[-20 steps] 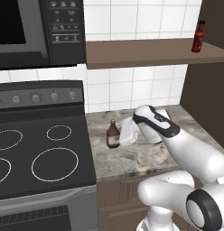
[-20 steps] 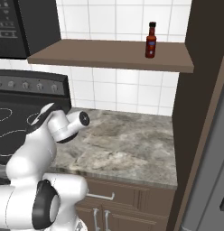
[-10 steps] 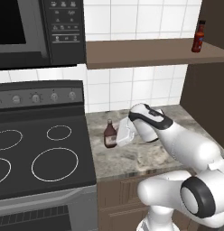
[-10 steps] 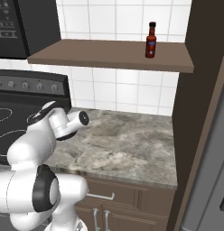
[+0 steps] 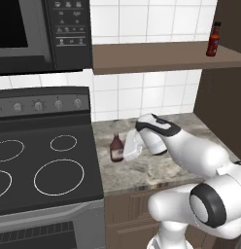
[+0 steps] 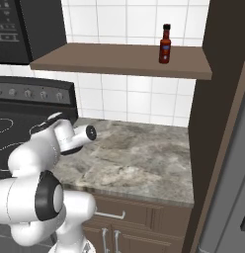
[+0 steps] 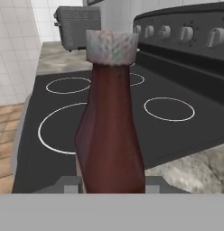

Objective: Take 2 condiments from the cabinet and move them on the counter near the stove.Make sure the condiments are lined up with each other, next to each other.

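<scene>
My gripper (image 5: 125,149) is shut on the squat dark maroon condiment bottle (image 5: 116,148), held upright at the counter's (image 5: 161,170) left end beside the stove (image 5: 44,165). I cannot tell whether its base touches the stone. In the hand view the maroon bottle (image 7: 111,131) stands between the fingertips (image 7: 67,183), with the stove's burner rings (image 7: 168,109) behind it. The slimmer red-orange bottle (image 5: 214,39) with a black cap (image 6: 165,44) stands on the cabinet shelf (image 6: 119,62), near its right end by the dark side panel.
A black microwave (image 5: 40,29) hangs above the stove. The stove's knob panel (image 5: 40,103) runs along its back. A grey toaster-like box (image 7: 77,27) stands beyond the stove. The counter (image 6: 139,158) stretches right to the tall side panel (image 6: 213,123).
The gripper has carried the maroon bottle a little to the left and lower, closer to the stove edge. The red-orange bottle has stayed on the shelf.
</scene>
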